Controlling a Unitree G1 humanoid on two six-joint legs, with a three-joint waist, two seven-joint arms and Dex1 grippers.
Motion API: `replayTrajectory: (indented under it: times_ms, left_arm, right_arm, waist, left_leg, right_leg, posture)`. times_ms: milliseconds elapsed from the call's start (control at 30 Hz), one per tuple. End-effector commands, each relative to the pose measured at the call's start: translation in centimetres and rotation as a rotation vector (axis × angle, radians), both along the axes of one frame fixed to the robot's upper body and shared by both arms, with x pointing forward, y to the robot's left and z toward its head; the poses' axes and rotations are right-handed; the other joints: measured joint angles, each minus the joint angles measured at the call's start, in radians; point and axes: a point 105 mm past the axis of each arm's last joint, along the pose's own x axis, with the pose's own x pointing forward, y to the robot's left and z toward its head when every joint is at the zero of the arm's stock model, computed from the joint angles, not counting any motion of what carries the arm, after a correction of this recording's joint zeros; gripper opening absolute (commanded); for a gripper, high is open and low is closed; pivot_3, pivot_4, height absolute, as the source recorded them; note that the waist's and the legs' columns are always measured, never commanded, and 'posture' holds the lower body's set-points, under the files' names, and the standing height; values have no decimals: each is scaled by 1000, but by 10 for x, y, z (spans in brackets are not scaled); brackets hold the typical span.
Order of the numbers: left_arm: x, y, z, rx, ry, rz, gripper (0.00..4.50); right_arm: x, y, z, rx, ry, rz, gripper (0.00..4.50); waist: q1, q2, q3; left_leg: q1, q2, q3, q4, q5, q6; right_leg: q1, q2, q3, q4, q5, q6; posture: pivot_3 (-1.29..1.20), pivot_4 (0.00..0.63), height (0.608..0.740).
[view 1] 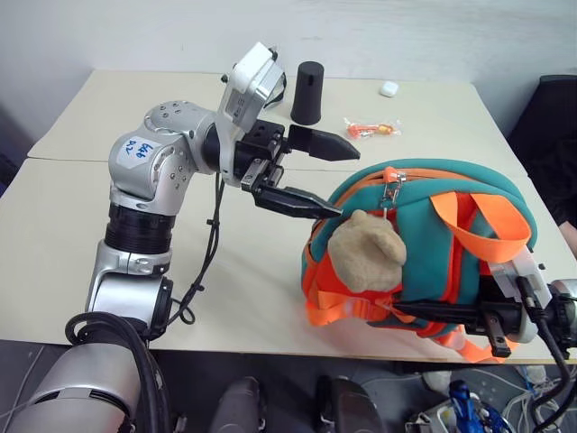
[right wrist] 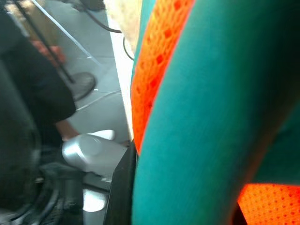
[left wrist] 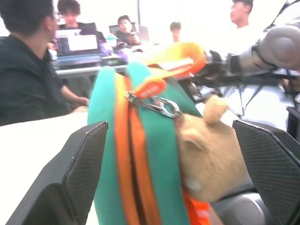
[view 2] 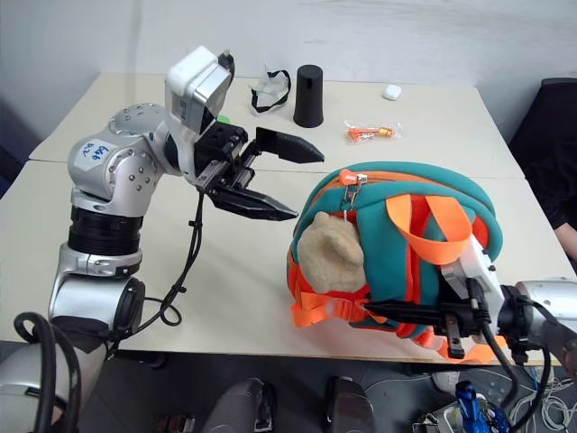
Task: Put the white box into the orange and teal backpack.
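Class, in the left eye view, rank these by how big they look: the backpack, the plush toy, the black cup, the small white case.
1. orange and teal backpack
2. plush toy
3. black cup
4. small white case

The cup and case sit farther away.

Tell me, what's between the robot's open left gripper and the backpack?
Nothing: in the left eye view, the left gripper's lower finger reaches right to the backpack's edge.

Beige tables (view 1: 135, 234) pushed together, plain white wall (view 1: 406, 36)

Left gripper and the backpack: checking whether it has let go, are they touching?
Apart. The right eye view shows the open left gripper with the tip of its lower finger right by the backpack's edge.
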Motion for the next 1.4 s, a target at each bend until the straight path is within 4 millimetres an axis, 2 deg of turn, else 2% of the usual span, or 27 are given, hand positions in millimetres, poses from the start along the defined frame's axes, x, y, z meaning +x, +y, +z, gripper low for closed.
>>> replayTrajectory:
  times_ms: [33, 167, 367, 467, 567, 700, 867, 967, 1167, 1267, 1400]
  left_arm:
    - [-14, 4, 7, -29, 22, -46, 4489]
    - [-30, 14, 2, 31, 73, -47, 4489]
    - [-41, 7, -7, 85, 70, -27, 4489]
    - [-34, -1, -19, 124, 12, 21, 4489]
    - [-17, -13, -39, 189, -93, 109, 4489]
    - [-5, -20, -53, 223, -182, 159, 4489]
    - [-8, -25, -55, 190, -159, 130, 4489]
    - [-8, -31, -50, 144, -127, 134, 3918]
    - [-12, -35, -43, 96, -78, 115, 2085]
    - [-17, -31, -38, 80, -51, 78, 1343]
    - [-24, -14, -31, 106, -49, 27, 779]
  right_arm:
    - [16, -4, -2, -23, -55, -93, 40]
    - [14, -1, -2, -29, -51, -72, 40]
    - [11, 2, -3, -21, -37, -58, 40]
    - [11, 5, 0, -2, -37, -47, 40]
    - [11, 7, 9, 22, -43, -41, 40]
    - [9, 9, 12, 29, -38, -29, 40]
    - [7, 10, 12, 34, -31, -27, 40]
    - [6, 10, 12, 34, -25, -25, 40]
    - [5, 11, 10, 32, -18, -22, 40]
    - [4, 11, 9, 33, -16, -23, 40]
    - [7, 9, 10, 38, -25, -39, 40]
  waist:
    - [-4, 0, 0]
    - [-4, 0, 0]
    - [2, 0, 0]
    - [0, 0, 0]
    - [0, 0, 0]
    - [0, 0, 0]
    - [2, 0, 0]
    - [2, 0, 0]
    - [0, 0, 0]
    - [0, 0, 0]
    - [-1, 0, 0]
  left_leg:
    - [0, 1, 1, 0, 0, 0]
    - [0, 1, 1, 0, 0, -1]
    - [1, 0, 0, 0, 0, -1]
    - [1, 0, 0, 0, 0, -1]
    - [1, 1, 1, 0, 0, -1]
    - [1, 1, 1, 0, 0, -1]
    - [1, 1, 1, 0, 0, 0]
    - [1, 0, 1, 0, 0, 0]
    - [1, 1, 1, 0, 0, 0]
    - [1, 1, 1, 0, 0, 0]
    - [1, 1, 1, 0, 0, 0]
  right_leg:
    - [0, 1, 0, 1, 0, 0]
    - [-1, 1, 1, 1, 0, 0]
    - [0, 0, 1, 0, 0, 0]
    - [0, 0, 2, -1, 0, 0]
    - [0, 1, 2, -2, 0, 0]
    - [0, 1, 2, -2, 0, 0]
    - [0, 0, 2, -3, 0, 0]
    - [0, -1, 1, -3, 0, 0]
    - [0, 0, 1, -3, 0, 0]
    - [0, 0, 1, -3, 0, 0]
    - [0, 0, 1, -2, 0, 0]
  posture:
    - [0, 150, 740]
    - [0, 150, 740]
    - [0, 150, 740]
    - [0, 150, 740]
    - [0, 150, 740]
    - [0, 150, 740]
    - [0, 150, 740]
    - [0, 150, 740]
    - [0, 150, 740]
    - [0, 150, 740]
    - [0, 150, 740]
